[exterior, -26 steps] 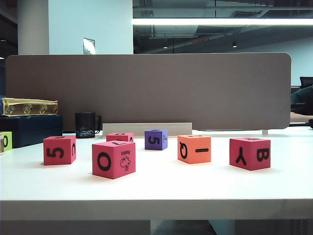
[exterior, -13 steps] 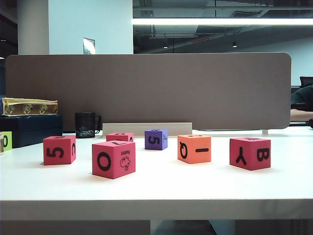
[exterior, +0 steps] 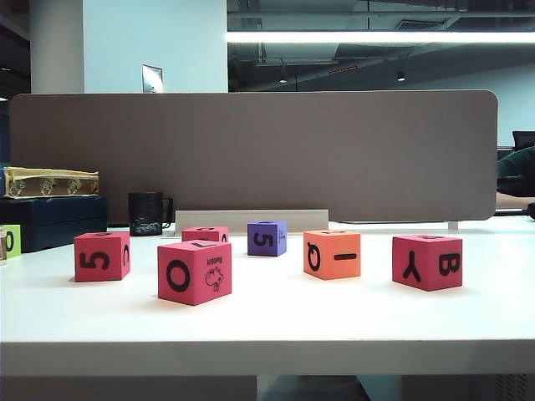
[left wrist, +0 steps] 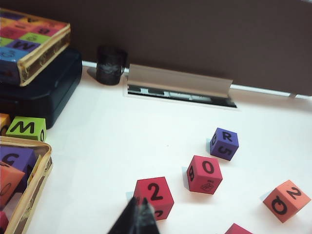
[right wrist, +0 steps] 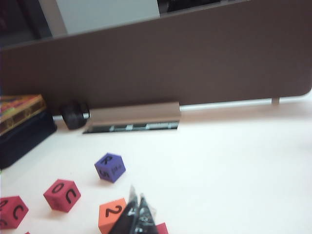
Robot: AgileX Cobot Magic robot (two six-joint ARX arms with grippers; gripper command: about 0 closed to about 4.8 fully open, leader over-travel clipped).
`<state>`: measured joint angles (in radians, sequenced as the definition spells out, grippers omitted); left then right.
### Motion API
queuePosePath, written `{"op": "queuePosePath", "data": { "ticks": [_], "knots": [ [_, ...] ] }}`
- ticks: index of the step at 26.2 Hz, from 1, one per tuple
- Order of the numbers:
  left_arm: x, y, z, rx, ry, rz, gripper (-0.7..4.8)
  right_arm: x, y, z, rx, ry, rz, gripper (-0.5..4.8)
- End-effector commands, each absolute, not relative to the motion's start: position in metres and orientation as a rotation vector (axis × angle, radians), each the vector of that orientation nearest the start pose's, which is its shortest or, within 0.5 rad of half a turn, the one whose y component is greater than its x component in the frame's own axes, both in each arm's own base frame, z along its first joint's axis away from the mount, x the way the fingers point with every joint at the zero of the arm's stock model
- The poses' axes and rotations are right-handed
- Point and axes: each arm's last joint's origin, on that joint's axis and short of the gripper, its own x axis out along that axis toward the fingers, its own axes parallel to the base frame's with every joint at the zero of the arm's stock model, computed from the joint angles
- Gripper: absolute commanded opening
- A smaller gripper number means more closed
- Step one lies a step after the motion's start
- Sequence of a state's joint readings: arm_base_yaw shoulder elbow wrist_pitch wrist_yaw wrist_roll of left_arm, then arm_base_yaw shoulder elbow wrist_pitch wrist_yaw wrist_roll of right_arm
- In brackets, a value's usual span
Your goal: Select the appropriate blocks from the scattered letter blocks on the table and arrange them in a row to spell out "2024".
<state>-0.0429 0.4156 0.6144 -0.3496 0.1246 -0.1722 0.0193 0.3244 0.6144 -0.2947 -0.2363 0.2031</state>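
six scattered letter blocks [exterior: 333, 254] sat apart across the table [exterior: 267, 326] while we held the left gripper [left wrist: 138, 218] and right gripper [right wrist: 135, 217] pinched closed above them, and we judged the lookalike purple cube [exterior: 267, 238] could be picked wrongly.

Six foam cubes sit apart on my white tabletop [exterior: 276, 322]: red 5 cube [exterior: 101, 256], red O cube [exterior: 194, 271], small red cube [exterior: 205, 234] behind, purple cube [exterior: 267, 238], orange Q cube [exterior: 332, 254], red Y/B cube [exterior: 427, 261].
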Motion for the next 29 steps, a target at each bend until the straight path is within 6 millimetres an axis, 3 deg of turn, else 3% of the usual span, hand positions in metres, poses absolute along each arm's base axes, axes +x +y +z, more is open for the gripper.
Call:
{"op": "queuePosePath", "data": {
  "ticks": [1,11,15,20,29],
  "knots": [
    [0.116,-0.009,0.318,-0.150,0.184,-0.181,-0.06,0.095,0.009,0.331,0.180,0.079,0.279,-0.03],
    [0.159,-0.013,0.340,-0.145,0.273,-0.215,-0.05,0.136,0.015,0.366,0.151,0.273,0.319,-0.03],
    [0.183,-0.015,0.345,-0.155,0.322,-0.255,-0.06,0.162,0.027,0.378,0.117,0.325,0.388,-0.03],
    [0.207,-0.019,0.339,-0.144,0.383,-0.282,-0.05,0.187,0.048,0.381,0.076,0.381,0.473,-0.03],
    [0.252,-0.045,0.324,-0.121,0.477,-0.365,-0.05,0.221,0.098,0.365,-0.047,0.647,0.568,-0.03]
  ]
}}
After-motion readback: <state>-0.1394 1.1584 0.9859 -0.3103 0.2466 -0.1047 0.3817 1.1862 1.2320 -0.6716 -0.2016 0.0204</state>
